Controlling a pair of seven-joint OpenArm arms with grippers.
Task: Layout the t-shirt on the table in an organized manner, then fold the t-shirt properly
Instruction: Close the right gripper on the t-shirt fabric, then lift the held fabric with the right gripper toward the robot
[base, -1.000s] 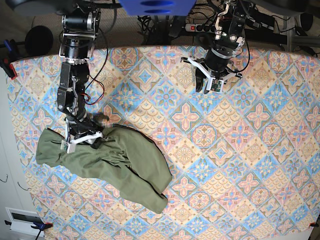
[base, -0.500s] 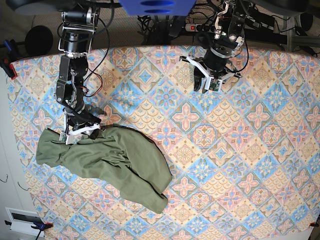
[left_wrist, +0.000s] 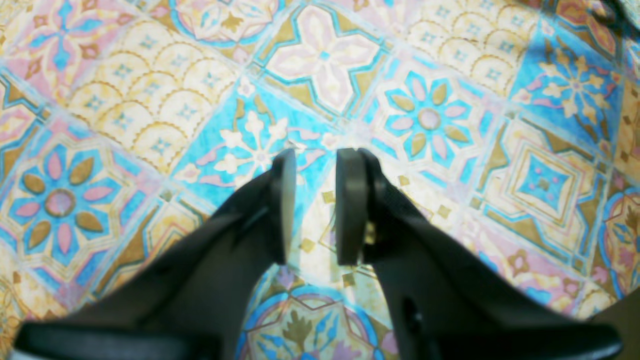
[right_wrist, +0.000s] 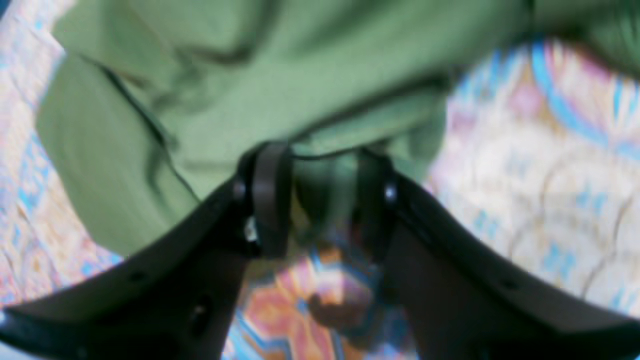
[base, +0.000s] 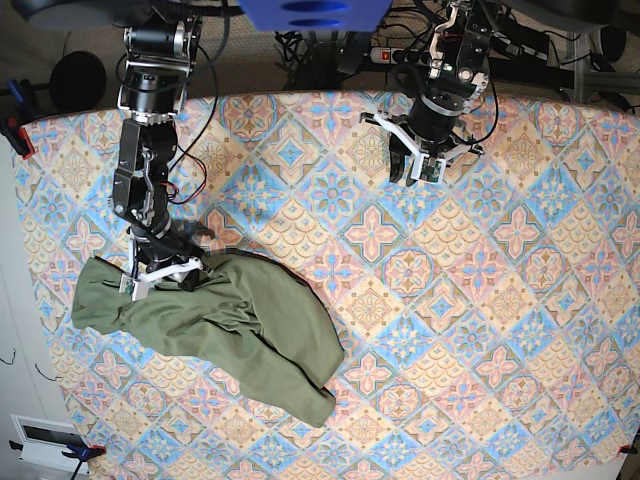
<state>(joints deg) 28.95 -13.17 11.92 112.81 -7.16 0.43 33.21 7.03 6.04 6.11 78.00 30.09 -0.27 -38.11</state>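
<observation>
Overhead and wrist views of a two-arm rig at the layout stage. The olive-green short-sleeved cloth t-shirt (base: 215, 325) lies crumpled on the large surface covered in tile-patterned cloth of blue, pink and cream diamonds (base: 480, 300), in the near-left part of the overhead view, well apart from the left arm. Its long axis runs diagonally, from a bunched lobe at the surface's left edge down to a narrower end towards the near centre; neck, sleeves and hem cannot be told apart in the heap, so which end is the top cannot be said.

The right tool (base: 160, 277) sits at the shirt's upper edge. In the right wrist view its pads (right_wrist: 270, 200) straddle a fold of green cloth, and they are still apart, not yet gripping that fold, though the picture is blurred. The left tool (left_wrist: 312, 205) hangs over bare patterned cloth at the far side; its pads stand a little apart and nothing is between them.

Handling, as a judgement: the shirt is light, soft and limp, so it will drape and drag rather than slide as one piece, and a single pinch point will only stretch it. It is best taken at two separated points along one seam or edge, such as the shoulders or the hem corners, then lifted and drawn flat.
</observation>
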